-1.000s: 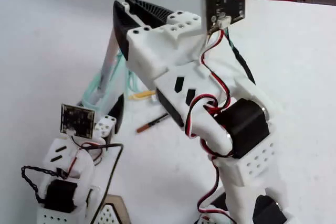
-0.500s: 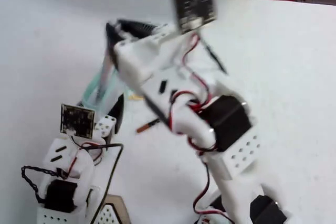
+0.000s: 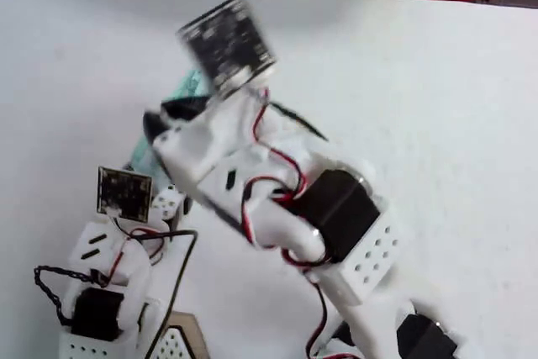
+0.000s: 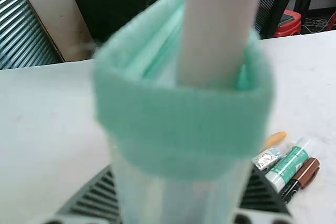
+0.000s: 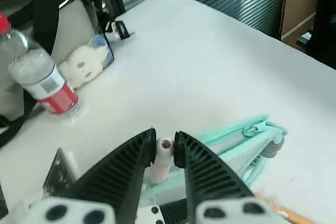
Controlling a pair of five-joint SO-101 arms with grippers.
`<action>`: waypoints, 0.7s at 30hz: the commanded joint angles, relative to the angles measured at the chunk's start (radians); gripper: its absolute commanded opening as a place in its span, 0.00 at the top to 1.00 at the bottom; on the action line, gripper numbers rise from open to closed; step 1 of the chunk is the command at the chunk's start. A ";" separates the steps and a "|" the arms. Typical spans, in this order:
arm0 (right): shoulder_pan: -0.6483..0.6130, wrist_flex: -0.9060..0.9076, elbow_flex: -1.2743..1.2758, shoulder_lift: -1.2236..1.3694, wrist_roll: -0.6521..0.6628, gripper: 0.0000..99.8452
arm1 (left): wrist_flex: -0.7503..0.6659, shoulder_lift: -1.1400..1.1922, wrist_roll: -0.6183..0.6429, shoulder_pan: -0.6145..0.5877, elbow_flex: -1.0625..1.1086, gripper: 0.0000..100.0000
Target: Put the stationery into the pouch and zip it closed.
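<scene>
While the left gripper sits at the lower left of the high view, its dark ribbed jaws stand on either side of the lower body of the mint-green pouch. They close against it and hold it upright on the white table. The mouth of the pouch is open and its knitted rim is folded outward into a broad cuff.

A white pen stands in the open mouth, its lower part inside the pouch and its upper part rising above the rim. The right gripper hangs over the pouch. Its black fingers are drawn to a narrow gap and pinch the top end of the white pen, which bears a small red dot. In the high view the right arm crosses the middle of the table and covers most of the pouch, leaving a corner of mint-green fabric showing beyond the gripper.

Loose stationery lies on the table just beside the pouch: a green-and-white marker, a brown marker touching it along its length, and a yellow pencil a little farther off.

Well apart, near the table's far edge in the right wrist view, stand a clear plastic bottle with a red label and a pale bag with a cartoon face.
</scene>
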 commanded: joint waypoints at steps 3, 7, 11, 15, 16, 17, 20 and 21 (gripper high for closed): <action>-0.088 0.047 -0.006 -0.002 0.107 0.98 | -0.066 -0.001 0.008 -0.004 0.021 0.80; -0.091 0.044 -0.008 -0.008 0.107 0.94 | -0.100 -0.001 0.006 -0.004 0.046 0.80; -0.091 0.053 -0.006 -0.010 0.107 0.80 | -0.097 -0.001 0.006 -0.004 0.046 0.80; -0.091 0.053 -0.006 -0.010 0.107 0.76 | -0.095 -0.001 0.006 -0.004 0.044 0.80; -0.091 0.053 -0.008 -0.010 0.107 0.77 | -0.094 -0.001 0.006 -0.004 0.044 0.80; -0.091 0.053 -0.011 -0.012 0.107 0.77 | -0.094 -0.001 0.006 -0.004 0.043 0.80; -0.054 0.048 -0.014 -0.012 0.107 0.77 | -0.094 -0.001 0.006 -0.004 0.043 0.80; -0.031 0.047 -0.014 -0.012 0.107 0.77 | -0.094 -0.001 0.006 -0.004 0.043 0.80</action>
